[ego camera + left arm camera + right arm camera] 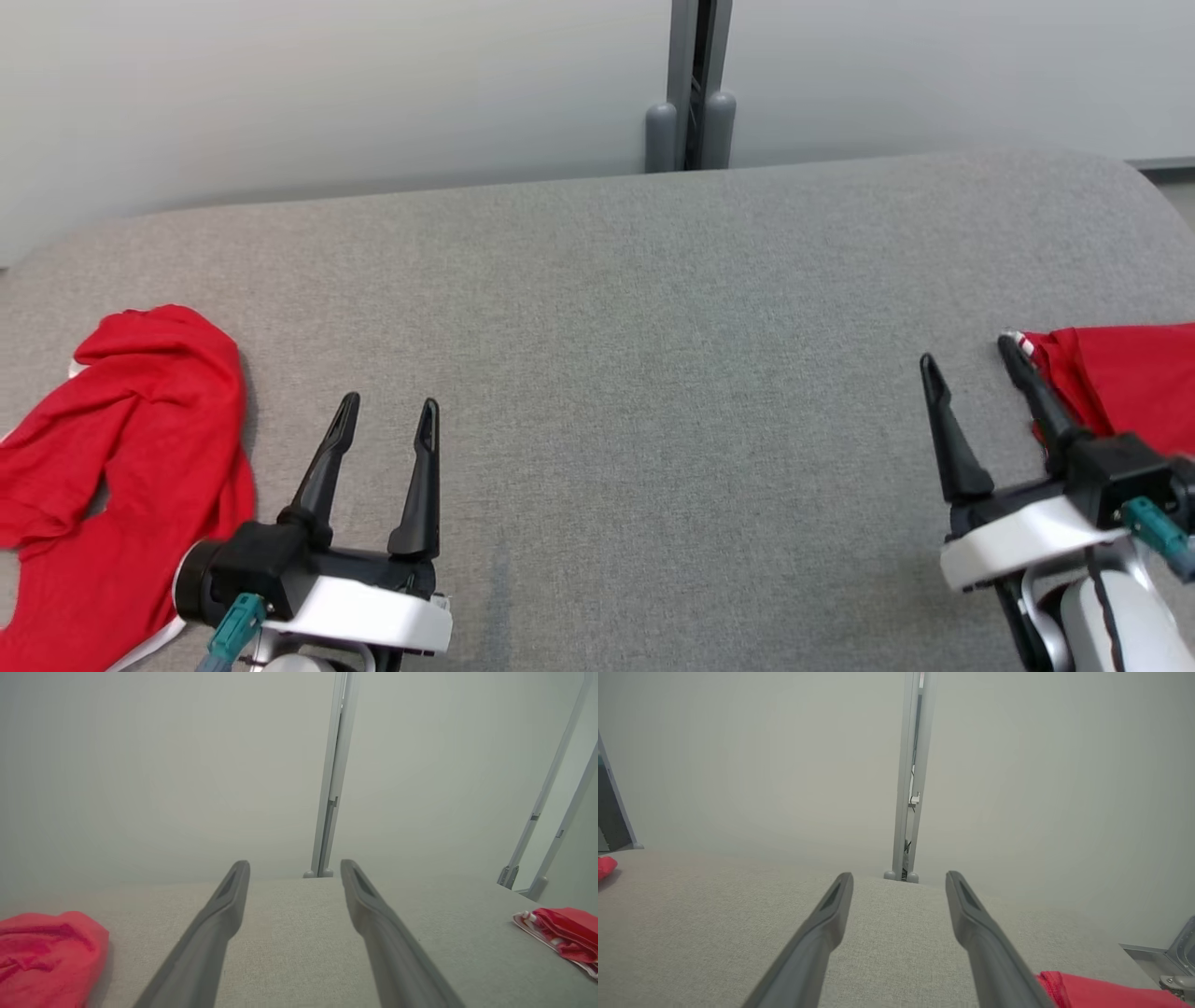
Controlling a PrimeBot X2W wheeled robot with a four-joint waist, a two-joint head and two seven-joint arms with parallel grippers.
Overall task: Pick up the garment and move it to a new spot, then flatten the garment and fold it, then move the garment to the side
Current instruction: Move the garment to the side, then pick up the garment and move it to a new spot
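Black two-fingered left gripper (389, 401) and right gripper (966, 350) hang wide open, empty. Reaching, the right could snag the folded red white-trimmed garment (1125, 373) just beside it, not the crumpled red garment (140, 448).

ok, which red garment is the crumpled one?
The red cloth garment at the robot's left: bunched and rumpled. The white-trimmed red garment at its right lies folded flat.

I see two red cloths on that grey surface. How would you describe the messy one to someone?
Start at the grey surface and go to its left end, just outside the left gripper. The crumpled red garment there lies in loose, twisted heaps, whereas the folded red garment at the right end is flat with white edging.
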